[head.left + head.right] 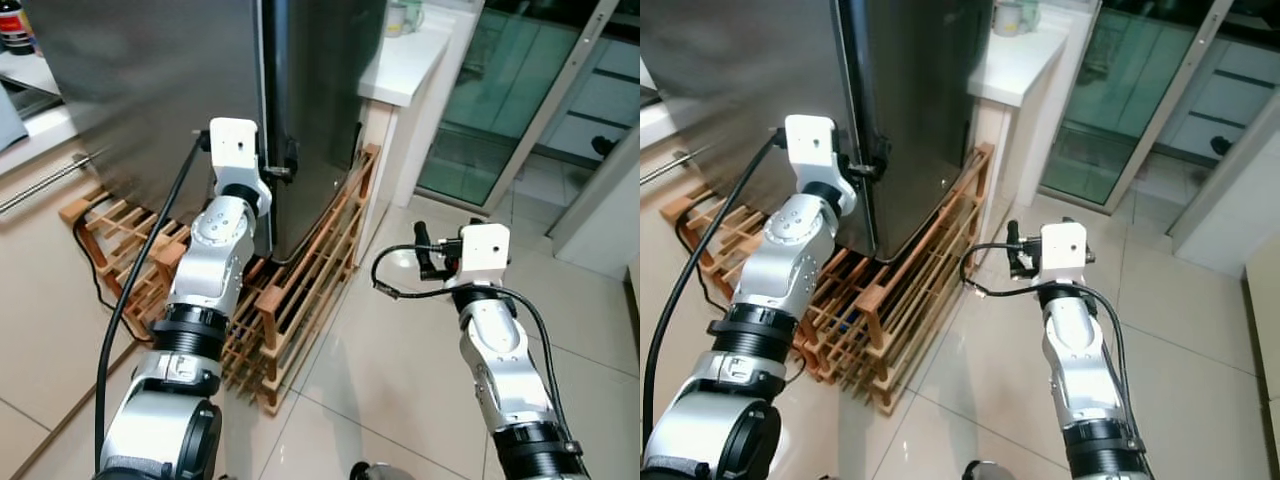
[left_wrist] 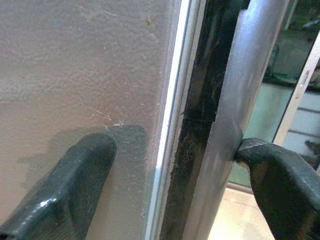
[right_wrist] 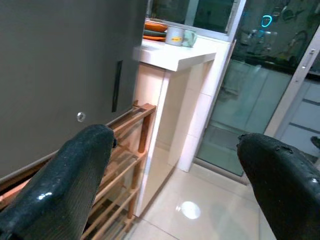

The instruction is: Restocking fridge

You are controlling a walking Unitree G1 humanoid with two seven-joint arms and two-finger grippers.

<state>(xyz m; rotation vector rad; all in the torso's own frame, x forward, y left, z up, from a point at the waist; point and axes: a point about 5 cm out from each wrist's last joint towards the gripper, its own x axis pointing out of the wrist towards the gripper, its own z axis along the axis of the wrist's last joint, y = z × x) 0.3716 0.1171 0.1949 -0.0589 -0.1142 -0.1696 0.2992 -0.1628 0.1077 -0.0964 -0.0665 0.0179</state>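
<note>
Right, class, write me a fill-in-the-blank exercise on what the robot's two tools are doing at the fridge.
1. The left tool straddles the edge of the fridge ____.
2. The right tool hangs over the floor with its fingers ____.
3. The fridge stands on a ____ rack.
4. Cups sit on the white ____ beside the fridge.

Missing words: door; open; wooden; counter

Even indoor light, glare on the floor tiles [image 3: 189, 210], wrist views slightly soft.
</note>
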